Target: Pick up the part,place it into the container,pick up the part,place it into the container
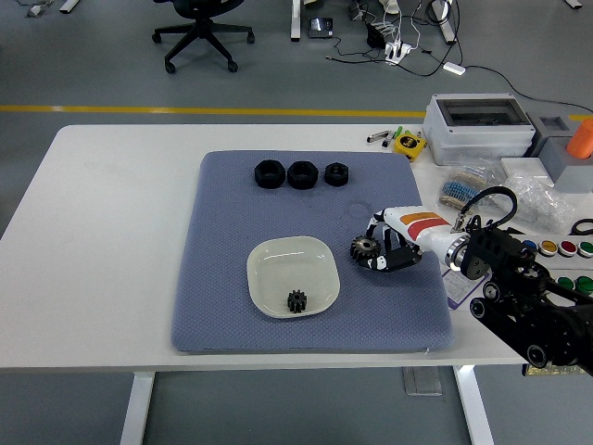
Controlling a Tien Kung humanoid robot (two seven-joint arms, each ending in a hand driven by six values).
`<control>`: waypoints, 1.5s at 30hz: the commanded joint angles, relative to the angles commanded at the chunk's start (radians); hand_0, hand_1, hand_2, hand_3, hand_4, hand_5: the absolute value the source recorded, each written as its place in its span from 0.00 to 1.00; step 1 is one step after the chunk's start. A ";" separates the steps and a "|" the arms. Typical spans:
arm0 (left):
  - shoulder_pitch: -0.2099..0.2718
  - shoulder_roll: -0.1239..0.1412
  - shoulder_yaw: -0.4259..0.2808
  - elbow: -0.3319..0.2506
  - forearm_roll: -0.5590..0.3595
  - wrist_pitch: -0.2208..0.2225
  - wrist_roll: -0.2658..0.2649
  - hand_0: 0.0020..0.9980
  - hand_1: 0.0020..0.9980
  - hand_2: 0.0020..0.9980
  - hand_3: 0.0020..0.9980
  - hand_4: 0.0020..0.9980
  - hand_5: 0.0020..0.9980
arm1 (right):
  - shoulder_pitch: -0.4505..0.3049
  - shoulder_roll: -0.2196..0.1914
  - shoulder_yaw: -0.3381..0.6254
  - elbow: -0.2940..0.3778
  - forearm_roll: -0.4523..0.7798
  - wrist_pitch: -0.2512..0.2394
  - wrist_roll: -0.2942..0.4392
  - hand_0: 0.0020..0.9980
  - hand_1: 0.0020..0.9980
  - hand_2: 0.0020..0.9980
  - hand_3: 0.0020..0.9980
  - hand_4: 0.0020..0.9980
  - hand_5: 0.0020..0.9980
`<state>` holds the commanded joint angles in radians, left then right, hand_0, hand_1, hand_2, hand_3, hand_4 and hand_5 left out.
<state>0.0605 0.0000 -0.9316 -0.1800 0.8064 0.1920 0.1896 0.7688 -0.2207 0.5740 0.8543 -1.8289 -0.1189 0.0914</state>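
My right hand [382, 250] reaches in from the right over the blue mat [232, 222]. Its fingers are curled around a dark gear part [364, 248], held just right of the white dish [320, 269]. The dish sits on the mat's front middle and holds one small black gear [296, 300]. Three black nut-like parts [301, 173] stand in a row at the mat's far edge. My left arm is out of view.
A grey box [479, 128], a yellow tape measure [408, 143], bagged parts [463, 190] and coloured buttons [556, 248] crowd the table's right side. The left of the white table [111, 232] is bare.
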 joint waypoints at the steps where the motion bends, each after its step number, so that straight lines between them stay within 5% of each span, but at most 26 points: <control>1: 0.000 0.000 0.000 0.000 0.000 0.000 0.000 0.39 0.54 0.57 0.47 1.00 0.77 | 0.000 -0.001 0.005 0.007 -0.005 -0.001 -0.001 0.00 0.13 0.26 0.43 0.75 0.45; 16: 0.001 0.000 0.004 0.000 -0.005 -0.001 -0.002 0.39 0.54 0.57 0.47 1.00 0.77 | 0.008 -0.006 0.022 0.151 -0.068 -0.017 -0.015 0.00 0.12 0.24 0.44 0.72 0.45; 21: 0.004 0.000 0.003 0.000 0.001 -0.002 0.000 0.39 0.54 0.57 0.47 1.00 0.77 | 0.014 0.022 -0.021 0.207 -0.086 -0.026 -0.029 0.00 0.12 0.24 0.44 0.72 0.45; 27: 0.005 0.000 0.004 0.000 0.004 -0.001 0.000 0.39 0.54 0.57 0.47 1.00 0.77 | 0.021 0.067 -0.063 0.195 -0.113 -0.072 -0.067 0.00 0.12 0.25 0.45 0.74 0.42; 28: 0.005 0.000 0.005 0.000 0.004 -0.001 0.000 0.40 0.54 0.57 0.47 1.00 0.77 | 0.023 0.072 -0.069 0.190 -0.118 -0.075 -0.071 0.11 0.20 0.34 0.53 0.93 0.49; 33: 0.004 0.000 0.007 0.000 0.006 -0.002 0.001 0.40 0.54 0.57 0.47 1.00 0.77 | 0.033 0.084 -0.092 0.162 -0.117 -0.093 -0.061 0.11 0.20 0.34 0.53 0.93 0.49; 34: 0.003 0.000 0.007 0.000 0.006 -0.002 0.001 0.39 0.54 0.57 0.47 1.00 0.77 | 0.034 0.084 -0.095 0.160 -0.114 -0.095 -0.059 0.39 0.54 0.63 0.91 1.00 0.58; 39: 0.005 0.000 0.007 0.000 0.008 -0.003 0.004 0.39 0.54 0.57 0.47 1.00 0.77 | 0.034 0.085 -0.108 0.151 -0.087 -0.091 -0.035 0.39 0.54 0.63 0.91 1.00 0.58; 40: 0.005 0.000 0.008 0.000 0.008 -0.004 0.004 0.39 0.54 0.57 0.47 1.00 0.77 | 0.034 0.086 -0.108 0.150 -0.085 -0.088 -0.031 0.61 0.66 0.80 1.00 1.00 0.61; 45: 0.007 0.000 0.007 0.000 0.011 -0.005 0.004 0.39 0.54 0.57 0.47 1.00 0.77 | 0.030 0.085 -0.101 0.147 -0.079 -0.101 -0.022 0.61 0.66 0.80 1.00 1.00 0.61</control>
<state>0.0679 0.0000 -0.9248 -0.1800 0.8171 0.1872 0.1940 0.7986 -0.1353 0.4733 1.0018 -1.9078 -0.2203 0.0693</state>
